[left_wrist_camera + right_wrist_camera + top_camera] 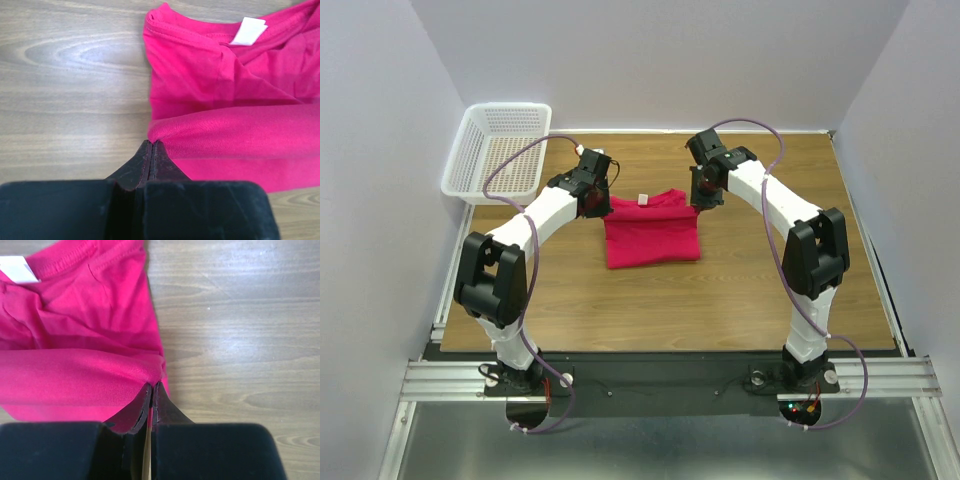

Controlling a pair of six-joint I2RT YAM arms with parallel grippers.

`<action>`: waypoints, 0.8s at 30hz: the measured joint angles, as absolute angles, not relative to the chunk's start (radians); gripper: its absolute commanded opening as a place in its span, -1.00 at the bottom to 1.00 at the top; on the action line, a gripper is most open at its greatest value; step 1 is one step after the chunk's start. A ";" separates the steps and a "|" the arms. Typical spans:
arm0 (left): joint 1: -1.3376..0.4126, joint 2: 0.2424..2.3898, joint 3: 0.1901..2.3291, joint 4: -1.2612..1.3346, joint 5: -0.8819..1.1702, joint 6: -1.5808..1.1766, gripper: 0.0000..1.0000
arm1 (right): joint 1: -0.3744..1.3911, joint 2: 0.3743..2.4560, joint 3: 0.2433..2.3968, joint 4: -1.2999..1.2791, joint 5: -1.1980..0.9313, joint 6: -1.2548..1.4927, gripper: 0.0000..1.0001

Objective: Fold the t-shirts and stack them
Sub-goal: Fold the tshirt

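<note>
the left gripper (151, 145) is clenched on a folded side edge of the crimson-pink t-shirt (225, 100). the right gripper (152, 388) pinches the opposite edge. the shirt lies partly folded mid wooden table (750, 300), with its white neck label (248, 31) at the far side. a white mesh basket (498, 150) sits at the far-left corner.

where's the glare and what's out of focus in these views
Left wrist: pale glare on the table at upper left, and the left gripper is close and soft-edged. Right wrist: similar sheen right of the t-shirt, with the right gripper blurred. Top external: even light, everything sharp.
</note>
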State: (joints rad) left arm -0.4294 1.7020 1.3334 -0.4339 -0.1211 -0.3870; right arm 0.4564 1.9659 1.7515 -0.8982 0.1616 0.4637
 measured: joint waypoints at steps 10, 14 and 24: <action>-0.416 1.773 1.344 -0.376 -0.111 -0.369 -1.00 | 0.443 1.982 1.723 -0.819 0.176 0.465 -0.99; -0.409 1.789 1.344 -0.355 -0.104 -0.364 -1.00 | 0.440 2.004 1.720 -0.790 0.184 0.467 -0.99; -0.403 1.834 1.348 -0.326 -0.094 -0.356 -1.00 | 0.431 2.045 1.702 -0.730 0.187 0.471 -0.96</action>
